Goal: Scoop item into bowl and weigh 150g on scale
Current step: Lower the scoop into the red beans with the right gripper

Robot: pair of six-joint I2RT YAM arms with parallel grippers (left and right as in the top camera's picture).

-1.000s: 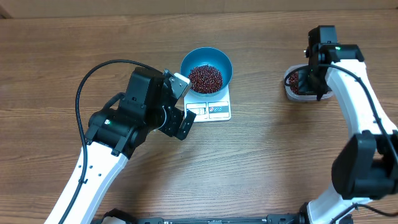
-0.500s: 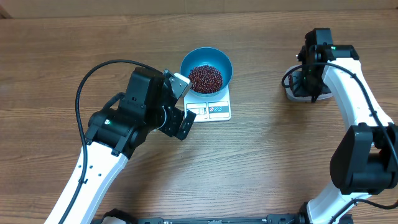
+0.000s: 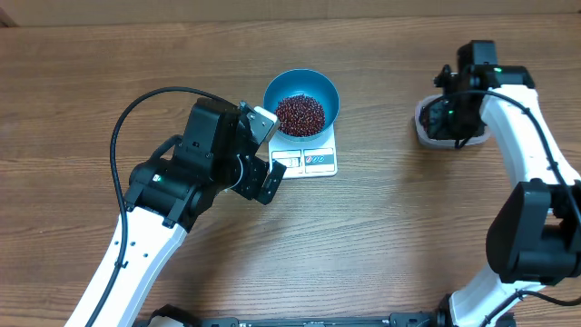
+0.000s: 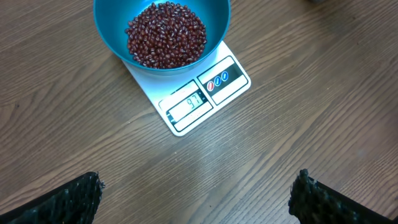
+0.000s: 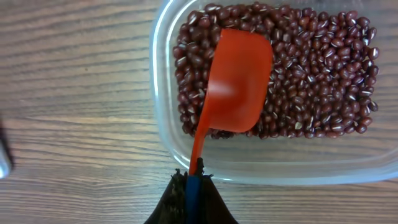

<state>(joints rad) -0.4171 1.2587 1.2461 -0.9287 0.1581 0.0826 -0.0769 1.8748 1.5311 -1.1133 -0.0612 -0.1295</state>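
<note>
A: Start with the big things. What is the wooden table [image 3: 381,227] carrying?
B: Two clusters, well apart. Just ahead of the left gripper [image 4: 196,202] sits the blue bowl [image 4: 109,25], resting on the white scale [image 4: 233,87] and covering its far part. Below the right gripper [image 5: 191,194] is the clear tub [image 5: 249,163].
A: And the left gripper itself?
B: Its jaws are spread wide with only bare table between them (the two dark fingertips just show at the bottom corners of the wrist view). It touches neither bowl nor scale.
A: The right one?
B: Clamped tight on the thin handle of an orange-red scoop [image 5: 239,81]. The scoop's head reaches forward from the fingertips over the left half of the tub. Whether it rests on the contents or hangs just above them, I cannot tell.
A: Can you read the scale?
B: Its display [image 4: 186,107] sits on the edge nearest the left gripper, beside the buttons. The digits look like 97, though they are small.
A: And the beans [image 4: 166,34]?
B: A dark red-brown heap fills the bottom of the bowl, ahead of the left gripper. More of them cover the tub's floor beneath the right gripper, around and beyond the scoop
</note>
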